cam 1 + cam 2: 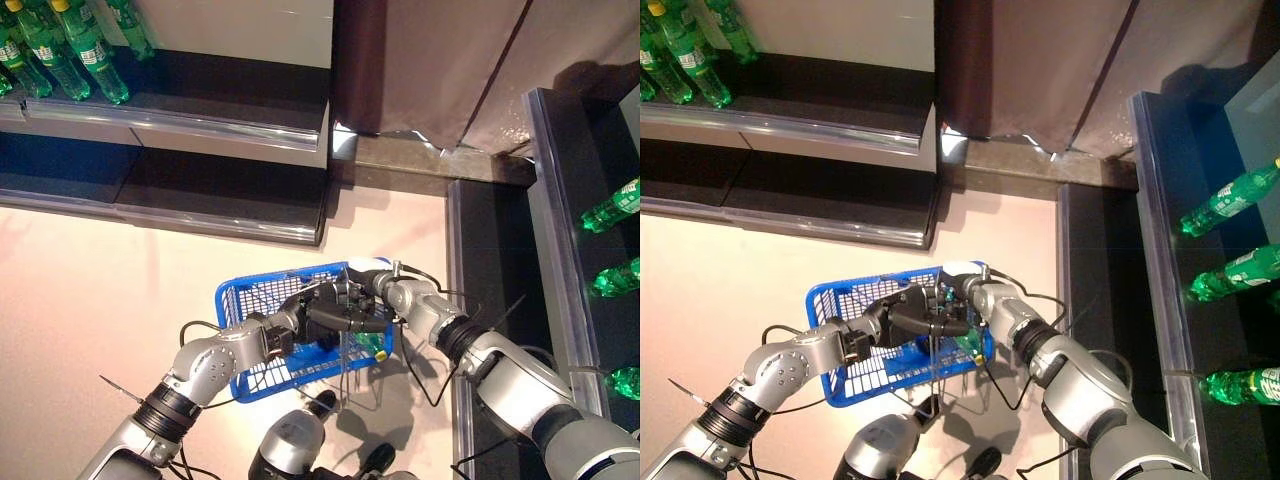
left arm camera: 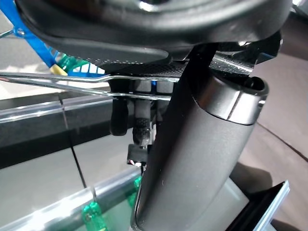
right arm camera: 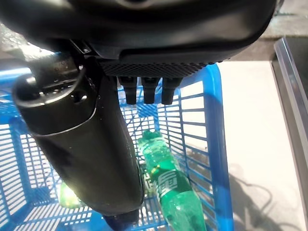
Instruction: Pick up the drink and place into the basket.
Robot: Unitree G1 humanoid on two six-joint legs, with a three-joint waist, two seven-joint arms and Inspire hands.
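The blue basket [image 1: 240,295] hangs in front of me over the pale floor. My left hand [image 1: 300,325] is shut on its thin wire handles [image 2: 72,79]. A green drink bottle [image 3: 171,180] lies on its side on the basket's mesh floor near the right wall, and it also shows in the left eye view [image 1: 368,345]. My right hand [image 1: 365,285] hovers just above the basket's right end. Its fingers [image 3: 147,91] and thumb are clear of the bottle and hold nothing. The basket's blue rim [image 3: 214,120] runs beside the bottle.
A shelf at the upper left carries green bottles [image 1: 70,50], with an empty dark shelf [image 1: 220,190] below it. Another shelf along the right holds green bottles [image 1: 612,205]. A brown wall stands behind, and pale floor [image 1: 100,290] lies to the left.
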